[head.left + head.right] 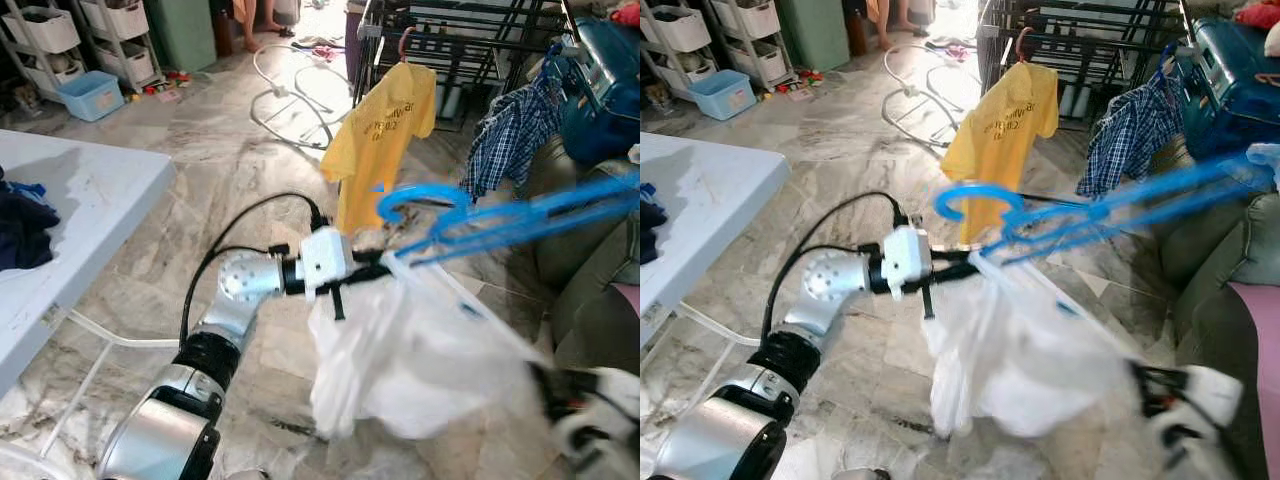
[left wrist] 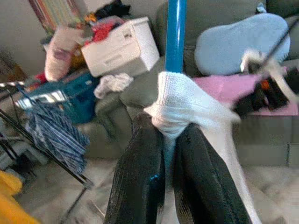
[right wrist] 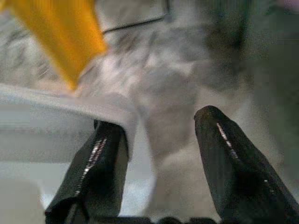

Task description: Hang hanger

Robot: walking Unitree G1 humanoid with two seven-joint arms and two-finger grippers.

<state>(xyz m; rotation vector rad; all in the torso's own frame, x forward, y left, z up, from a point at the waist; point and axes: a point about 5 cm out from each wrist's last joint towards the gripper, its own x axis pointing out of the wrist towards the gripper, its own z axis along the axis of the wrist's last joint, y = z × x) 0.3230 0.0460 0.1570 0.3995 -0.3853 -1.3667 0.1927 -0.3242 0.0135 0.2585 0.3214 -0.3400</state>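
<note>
Dressing stage, I'd say: the left gripper (image 2: 170,172) is pinched tight on the blue plastic hanger (image 1: 500,222), white knit garment (image 1: 410,360) bunched at its fingertips and drooping below. The right gripper (image 3: 161,163) gapes wide, holding nothing. Next the garment's other shoulder must go over the hanger's free end; later the curved hook must reach the dark metal rack (image 1: 470,40) far ahead, beside the yellow shirt (image 1: 385,130).

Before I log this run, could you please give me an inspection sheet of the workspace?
Surface: marble floor; grey table at left.
Job's things: blue hanger carrying a white garment; drying rack ahead.
Clutter: yellow shirt and plaid shirt on the rack; dark clothes on the table.
Grippers: left tool shut on the hanger; right tool open, beside the garment.
Cables: black cable along the left arm.
Surroundings: sofa, storage bins.
</note>
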